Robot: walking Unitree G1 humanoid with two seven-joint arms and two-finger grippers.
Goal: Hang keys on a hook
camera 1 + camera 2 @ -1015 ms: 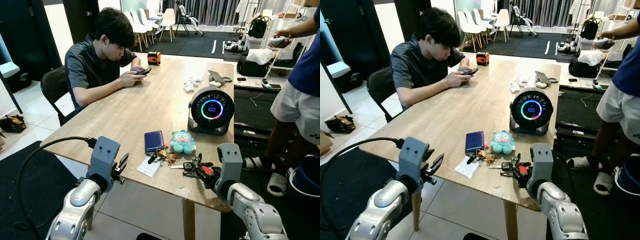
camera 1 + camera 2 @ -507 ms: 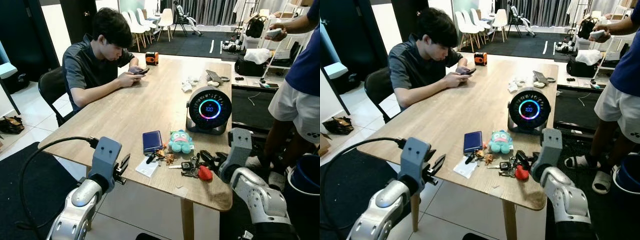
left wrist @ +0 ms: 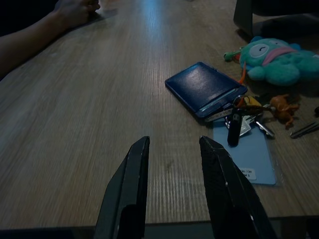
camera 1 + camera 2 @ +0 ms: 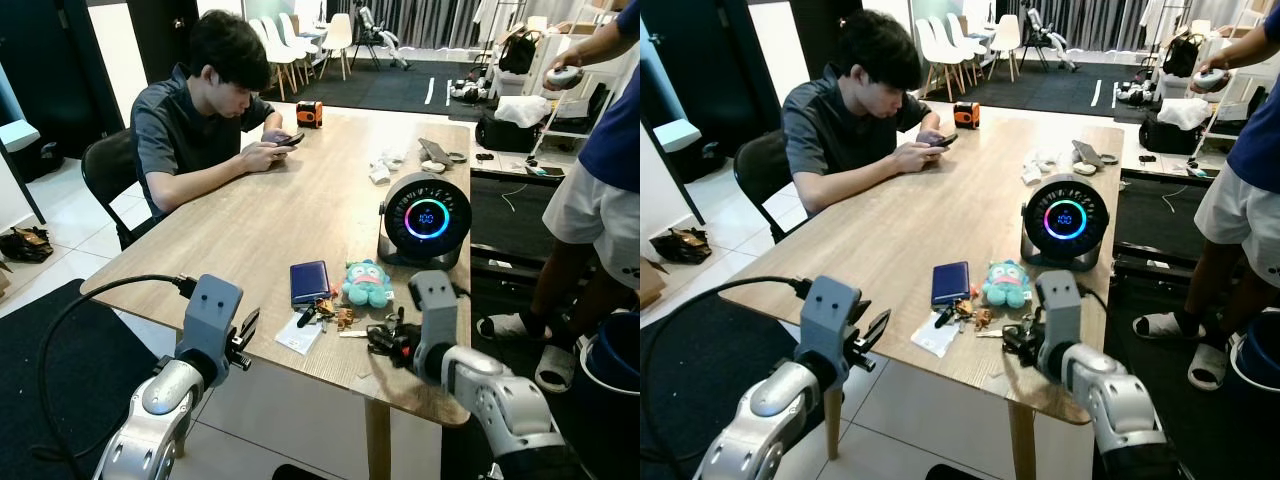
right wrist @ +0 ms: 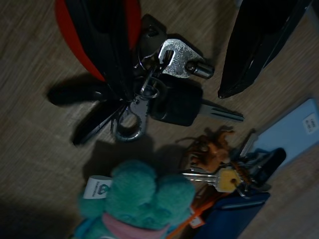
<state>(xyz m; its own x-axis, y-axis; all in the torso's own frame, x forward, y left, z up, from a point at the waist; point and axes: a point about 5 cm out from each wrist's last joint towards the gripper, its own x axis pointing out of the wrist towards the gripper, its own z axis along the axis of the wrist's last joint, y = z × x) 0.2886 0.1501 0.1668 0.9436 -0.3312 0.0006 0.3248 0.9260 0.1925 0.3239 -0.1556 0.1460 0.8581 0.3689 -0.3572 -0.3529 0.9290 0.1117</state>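
Right wrist view: right gripper [image 5: 192, 47] is set directly over the bunch of dark keys with red fob and silver carabiner [image 5: 149, 94], fingers spread wide, one finger lying across the red fob, the other clear of the silver key head. Nothing is clamped yet. In the left eye view the bunch [image 4: 385, 338] lies near the front edge of the light wooden table [image 4: 260, 225], at 5 o'clock from the teal plush toy [image 4: 366, 284].

Risks, as judged:
- Only the fob or one loose key may be pinched on closing; the rest would swing and slip out on lift.
- The bunch may be pushed toward the table edge by the fingers and dropped to the floor.
- A second keyring with brown charm [image 5: 214, 147] lies just beside, at 9 o'clock from the bunch in the eye views; it could be snagged.
- No hook can be made out, so transport past the seated person [image 4: 200, 110] and the standing person [image 4: 600, 170] is to be expected.

Left gripper [image 3: 172, 164] is held off the table's near edge, fingers apart, empty, pointed toward the dark blue card wallet [image 3: 204, 89].
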